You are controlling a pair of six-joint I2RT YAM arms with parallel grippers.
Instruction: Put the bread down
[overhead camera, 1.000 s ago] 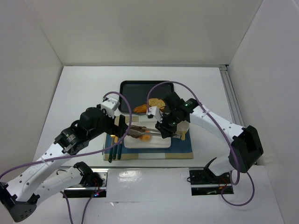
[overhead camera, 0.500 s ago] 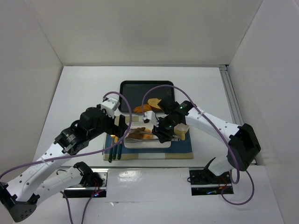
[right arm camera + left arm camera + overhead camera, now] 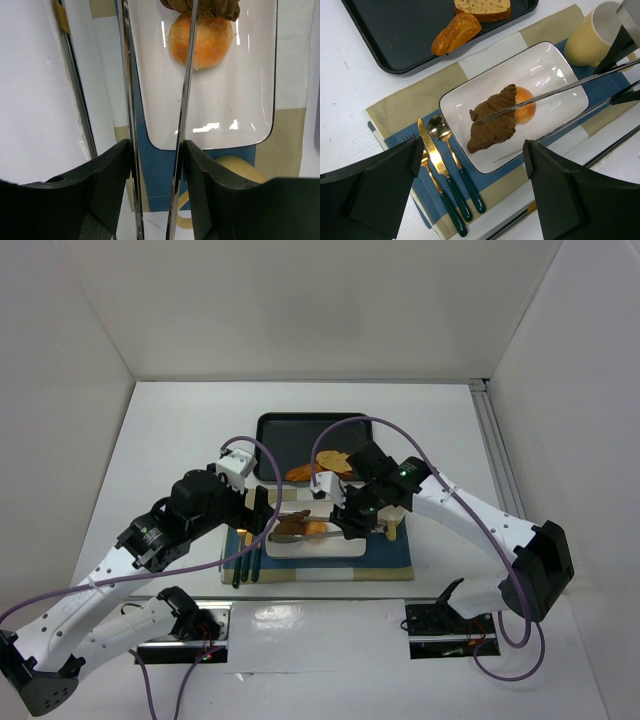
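A brown croissant-shaped bread [image 3: 492,125] lies on the white rectangular plate [image 3: 555,75], leaning on a round orange bun [image 3: 526,111]. My right gripper [image 3: 352,520] is shut on metal tongs [image 3: 560,90]. One tong arm [image 3: 187,90] lies across the bun and the brown bread. The other arm [image 3: 127,90] runs along the plate's near edge, apart from the bread. In the right wrist view the bun [image 3: 200,42] and the bread [image 3: 210,7] sit at the top. My left gripper [image 3: 475,155] is open and empty above the cutlery and the plate's near-left corner.
A black tray [image 3: 395,30] behind the plate holds an orange bread [image 3: 456,32] and a seeded slice [image 3: 482,7]. A cream cup [image 3: 592,37] stands right of the plate. A gold knife [image 3: 432,150], a spoon and a fork lie on the blue-and-tan placemat [image 3: 395,558].
My right gripper with the tongs moved left over the plate, then drew back to the right. The brown bread stays on the plate. The left arm has not moved.
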